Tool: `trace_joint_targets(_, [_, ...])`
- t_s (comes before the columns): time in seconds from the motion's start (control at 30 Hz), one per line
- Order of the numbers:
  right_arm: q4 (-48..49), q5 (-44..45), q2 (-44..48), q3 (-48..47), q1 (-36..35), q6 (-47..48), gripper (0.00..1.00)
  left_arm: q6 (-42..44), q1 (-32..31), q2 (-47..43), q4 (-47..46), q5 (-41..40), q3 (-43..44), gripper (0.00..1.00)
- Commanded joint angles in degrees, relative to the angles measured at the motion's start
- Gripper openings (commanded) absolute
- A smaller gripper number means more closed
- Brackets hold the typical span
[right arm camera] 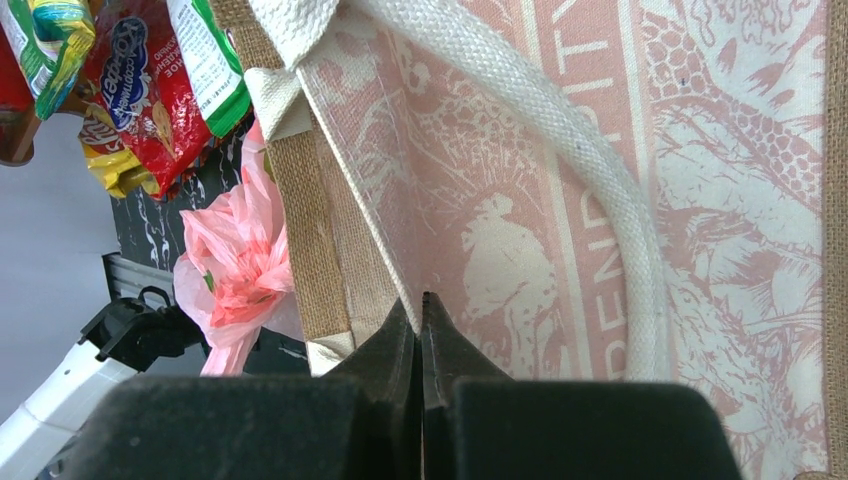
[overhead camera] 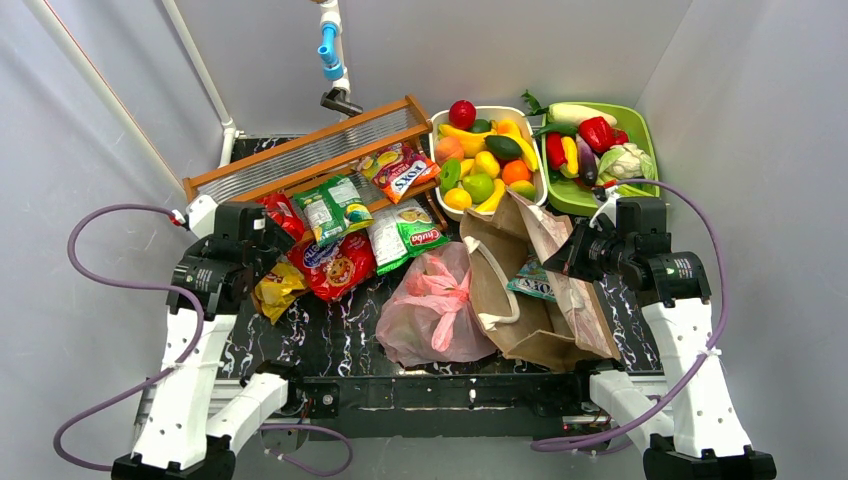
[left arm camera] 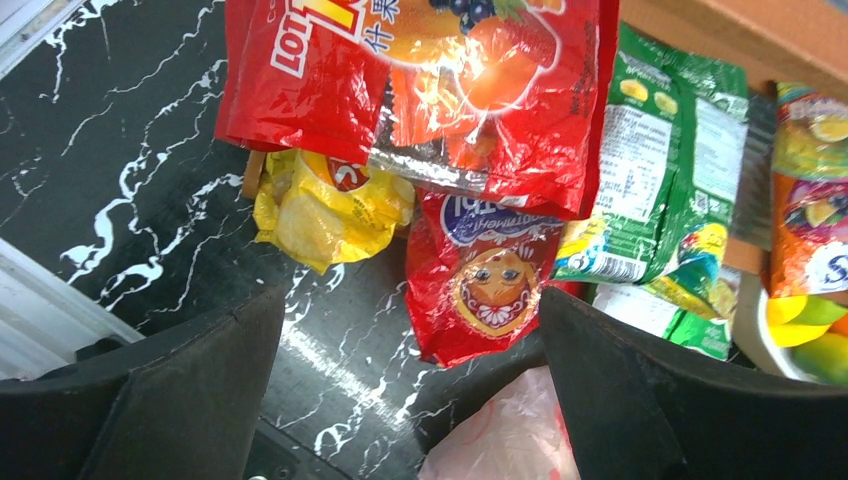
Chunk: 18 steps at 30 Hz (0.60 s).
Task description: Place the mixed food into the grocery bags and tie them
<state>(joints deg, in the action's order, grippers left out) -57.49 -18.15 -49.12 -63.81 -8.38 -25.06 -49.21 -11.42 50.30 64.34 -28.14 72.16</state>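
"Left wrist view: what is framed by the left claw [left arm camera: 410, 320]?"

"A red snack packet [left arm camera: 488, 285], lying on the tabletop [left arm camera: 130, 170] just ahead, its long axis running away from the claw, so its narrow width is spanned by the wide-open fingers. A yellow packet [left arm camera: 325, 210] is seen beside it, to the left."

"And the right claw [right arm camera: 422, 312]?"

"It is closed on the edge of the brown bag [right arm camera: 480, 200], holding it; the pink bag [overhead camera: 435, 305] is slumped between the arms. The packets are judged to be the left arm's to reach."
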Motion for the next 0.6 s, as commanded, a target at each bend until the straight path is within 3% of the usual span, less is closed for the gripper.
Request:
trace_joint_targets(0.0, [0.28,-0.4,0.8,0.17,-0.32,0.69,0.01,-3.33,1.86,-1.78,-3.96,-0.74,-1.75,0.98])
trace_joint_targets(0.57, [0.06,-0.39,1.24,0.79,-0.32,0.81,0.01,-15.99,5.24,-6.75,-14.53,-5.91,-12.78,0.97])
